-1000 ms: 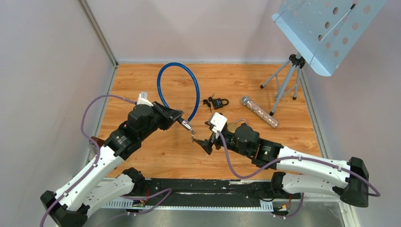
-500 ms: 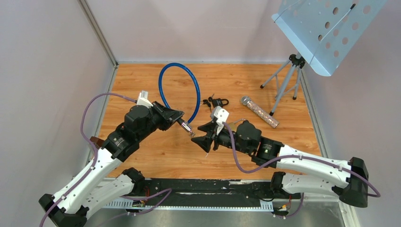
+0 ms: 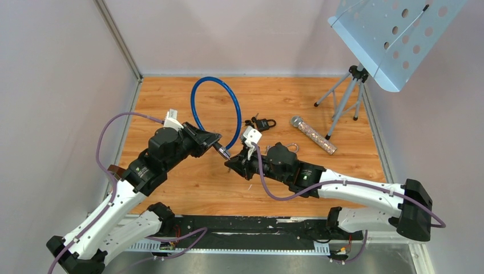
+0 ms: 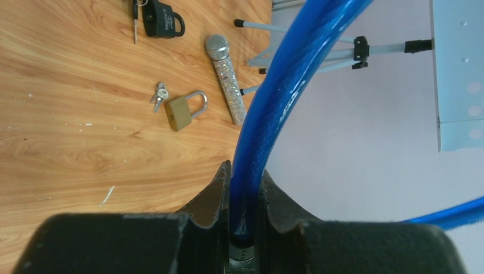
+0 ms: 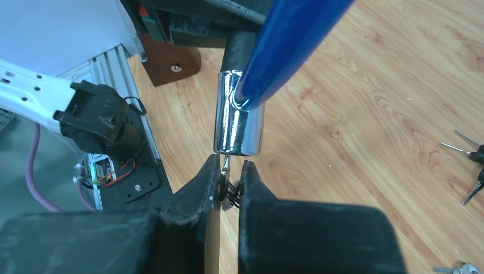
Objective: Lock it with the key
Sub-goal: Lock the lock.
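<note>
On the wooden table [image 3: 188, 188], a music stand [image 3: 394, 40] occupies the far right corner, apart from the work.

Blue cable lock [image 3: 214, 79]: raised off the surface near table centre, with its loop standing away from the arms. This presents its chrome lock barrel [image 5: 238, 114] in the air between the two grippers.

Left arm: reaches forward and inward with the elbow raised. The left gripper [image 3: 218, 148] is clamped narrow on the cable just behind the barrel, evidently to brace it against turning.

Right arm: stretched low across the table towards the left, wrist lined up with the barrel's end. The right gripper [image 3: 234, 164] is pinched almost closed on the key [image 5: 226, 166], which sits at the barrel's keyway.

Judgement: the key appears to be entered, and whether it has been turned cannot be told.

A microphone [image 3: 313, 135], a black padlock [image 3: 263, 123] and a brass padlock [image 4: 182, 110] lie on the boards beyond, untouched.
</note>
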